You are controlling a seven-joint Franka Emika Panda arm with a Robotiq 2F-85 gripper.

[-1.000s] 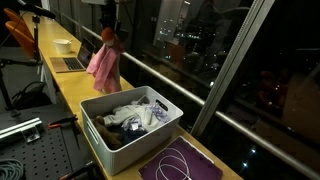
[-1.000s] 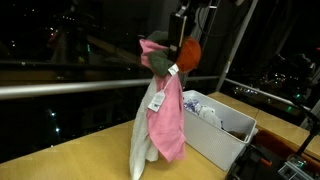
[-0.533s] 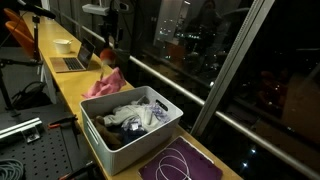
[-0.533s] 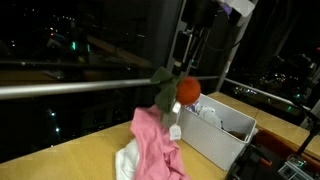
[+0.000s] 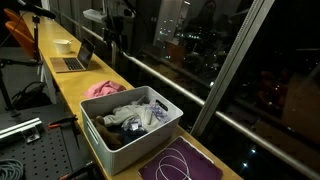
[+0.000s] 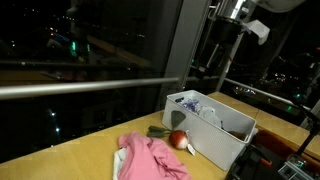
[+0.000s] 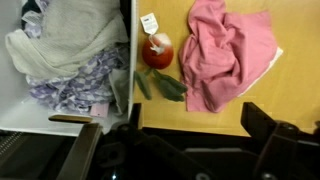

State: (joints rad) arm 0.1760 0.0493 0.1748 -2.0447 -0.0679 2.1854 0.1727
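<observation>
A pink cloth [image 7: 225, 50] lies crumpled on the yellow table [image 7: 290, 90], over a bit of white fabric. Next to it rests a red ball-shaped toy [image 7: 157, 53] with green leaves [image 7: 162, 86] and a white tag. The second exterior view shows this heap, the pink cloth [image 6: 150, 160] and the toy [image 6: 178, 139], right beside the white bin [image 5: 150, 138]. My gripper [image 7: 200, 120] hangs high above them, open, with nothing between its fingers. In both exterior views the gripper [image 5: 113, 45] [image 6: 212, 62] is well clear of the table.
The white bin [image 7: 133, 60] holds several garments, grey and patterned. A laptop [image 5: 75, 62] and a white bowl [image 5: 63, 45] sit farther along the table. A purple mat with a white cable [image 5: 180, 165] lies beside the bin. A railing and dark windows run along the table's far edge.
The gripper opened and let go of the pink cloth and toy. They dropped from hanging in the air onto the table beside the bin. The gripper came down a little.
</observation>
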